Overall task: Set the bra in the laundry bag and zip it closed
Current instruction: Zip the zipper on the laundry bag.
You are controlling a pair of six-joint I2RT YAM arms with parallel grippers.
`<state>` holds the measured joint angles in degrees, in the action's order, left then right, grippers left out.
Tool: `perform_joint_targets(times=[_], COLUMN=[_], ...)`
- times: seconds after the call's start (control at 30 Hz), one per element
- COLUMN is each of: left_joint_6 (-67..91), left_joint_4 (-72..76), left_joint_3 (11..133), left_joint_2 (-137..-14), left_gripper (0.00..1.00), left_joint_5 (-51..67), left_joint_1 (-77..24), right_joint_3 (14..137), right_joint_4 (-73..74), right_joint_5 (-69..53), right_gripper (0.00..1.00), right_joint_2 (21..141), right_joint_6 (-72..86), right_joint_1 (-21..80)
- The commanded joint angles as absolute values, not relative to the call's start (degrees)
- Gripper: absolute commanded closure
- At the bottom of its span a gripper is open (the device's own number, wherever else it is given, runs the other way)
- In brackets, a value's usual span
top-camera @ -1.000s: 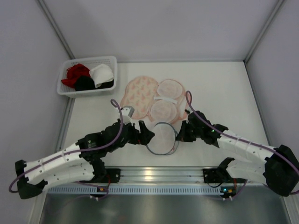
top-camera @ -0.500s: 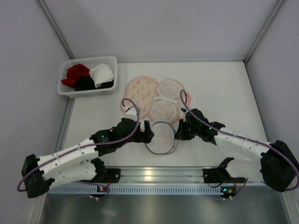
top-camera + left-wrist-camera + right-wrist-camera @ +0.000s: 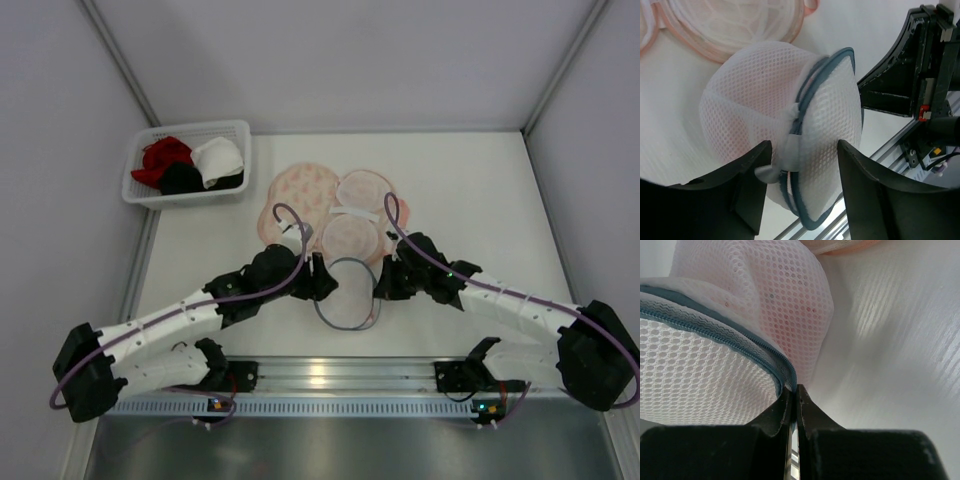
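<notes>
left gripper (image 3: 802, 187): spread, jaws either side of zip tab (image 3: 789, 147) | right gripper (image 3: 794, 405): pressed together, pinching rim of laundry bag (image 3: 755, 105) | laundry bag: between both grippers, on worktop (image 3: 470, 200) | bra (image 3: 790, 300): pink behind mesh, just beyond right gripper

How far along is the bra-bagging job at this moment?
Bra inside, apparently: something pink, likely the bra, shows through the mesh of the laundry bag. In hand: the right gripper pinches the zip rim; the left gripper stands open around the zip pull. Left: zipping; how far it is closed is unclear.
</notes>
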<state>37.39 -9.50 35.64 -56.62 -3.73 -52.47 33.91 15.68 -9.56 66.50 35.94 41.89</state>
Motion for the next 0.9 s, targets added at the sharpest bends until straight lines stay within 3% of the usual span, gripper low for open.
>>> perform_joint_targets(times=[0.0, 0.03, 0.13, 0.17, 0.2, 0.3, 0.4, 0.43, 0.53, 0.87], left_joint_6=[36.3, 36.3, 35.9, 35.9, 35.3, 31.7, 26.9, 25.9, 20.2, 9.2], left_joint_4=[-3.3, -3.3, -3.9, -4.1, -5.2, -8.5, -12.4, -15.4, -20.1, -26.5], left_joint_3=[35.1, 35.2, 34.9, 35.0, 35.1, 35.9, 37.7, 38.7, 41.8, 51.7], left_joint_2=[-58.2, -58.7, -57.8, -57.4, -56.8, -54.0, -51.7, -51.6, -51.9, -59.8], left_gripper=[0.41, 0.52, 0.70, 0.89, 1.00, 1.00, 1.00, 1.00, 1.00, 1.00], left_joint_5=[1.8, 1.8, 1.2, 0.9, 0.5, -1.9, 3.6, 5.9, 16.7, 38.3], left_joint_1=[-52.3, -52.3, -52.3, -52.3, -52.3, -51.9, -49.9, -49.0, -45.9, -43.3], right_joint_3=[36.7, 36.6, 36.6, 36.7, 36.8, 37.4, 40.2, 41.7, 44.5, 40.5], right_joint_4=[13.9, 13.9, 14.0, 14.2, 14.4, 15.4, 19.5, 20.6, 22.8, 14.7], right_joint_5=[-9.8, -9.6, -9.2, -9.1, -9.1, -9.1, -8.9, -8.4, -8.5, -13.6], right_gripper=[1.00, 1.00, 1.00, 1.00, 1.00, 1.00, 0.77, 0.64, 0.50, 0.38], right_joint_2=[65.7, 65.7, 65.4, 65.3, 65.3, 65.1, 63.8, 63.1, 59.1, 47.7], right_joint_6=[35.2, 35.2, 35.1, 35.2, 35.1, 35.2, 34.0, 32.8, 29.4, 16.0], right_joint_1=[42.6, 42.5, 42.5, 42.5, 42.5, 42.5, 42.5, 42.5, 42.4, 42.2])
